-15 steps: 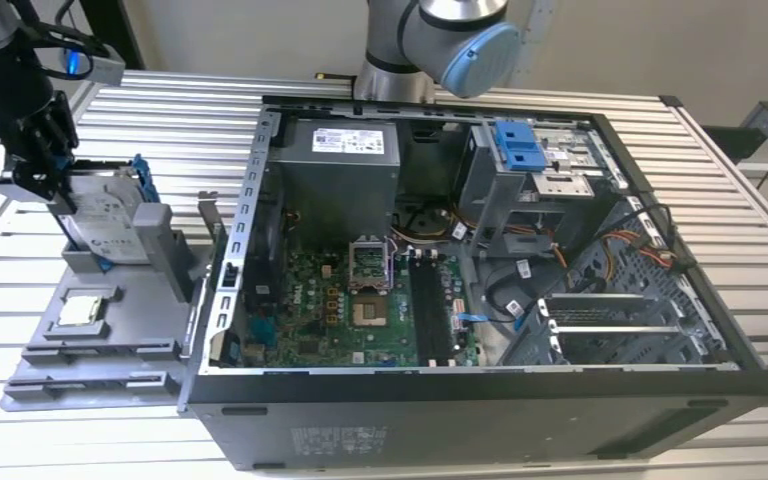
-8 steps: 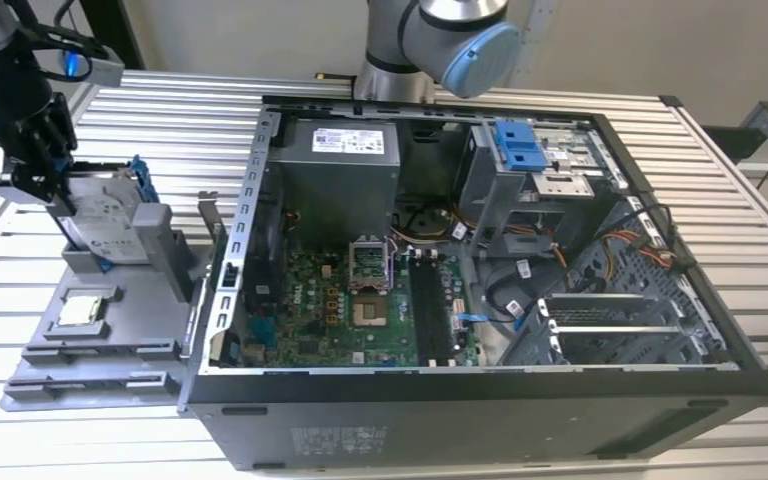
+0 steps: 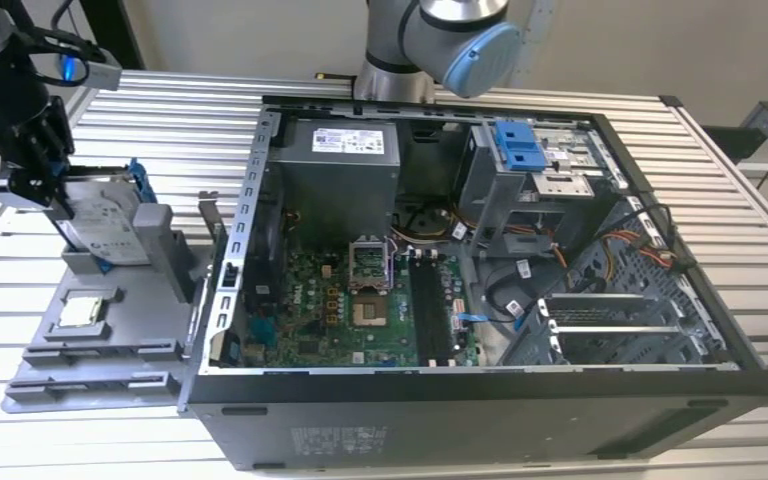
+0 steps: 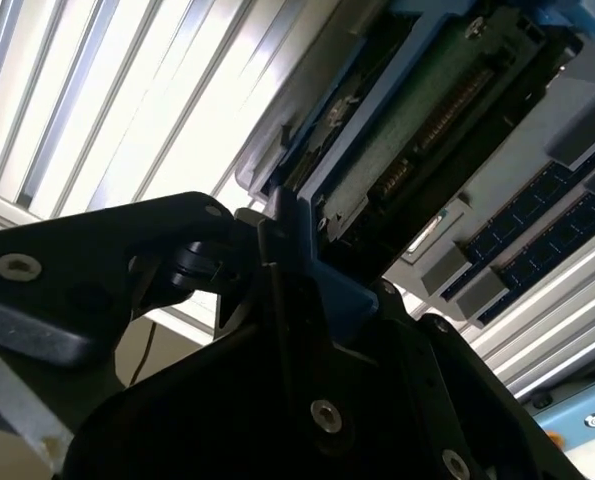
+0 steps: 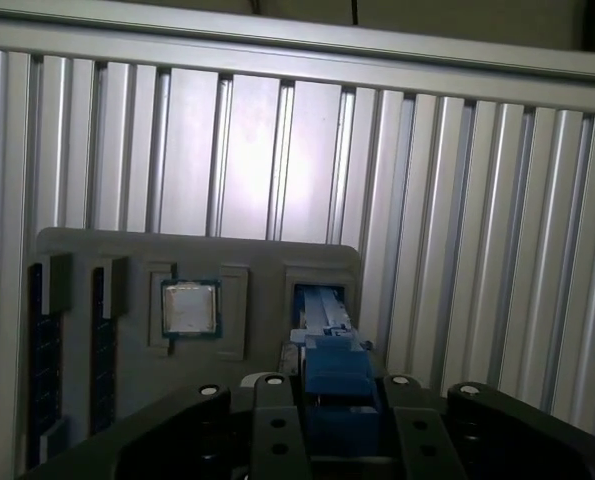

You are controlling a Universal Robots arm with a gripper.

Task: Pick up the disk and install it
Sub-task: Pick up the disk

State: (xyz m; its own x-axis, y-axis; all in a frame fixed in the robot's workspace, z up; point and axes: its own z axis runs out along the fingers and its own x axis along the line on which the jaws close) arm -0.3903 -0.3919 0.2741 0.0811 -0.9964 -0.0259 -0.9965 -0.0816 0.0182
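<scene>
Wore matte black across the blocky gripper (image 5: pixel 339 425), dotted with small silver screws (image 5: pixel 209 390). Showed a grey tubular arm joint (image 3: pixel 418 25) capped with a rounded pale-blue cover (image 3: pixel 488 55). Carried a black cable (image 3: pixel 75 68) looped by the wrist.

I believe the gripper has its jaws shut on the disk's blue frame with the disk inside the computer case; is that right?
Not quite. The disk stands outside the computer case, in the grey holder on the exterior view's left, as the exterior view shows. The gripper does have its jaws shut on the blue frame.
</scene>
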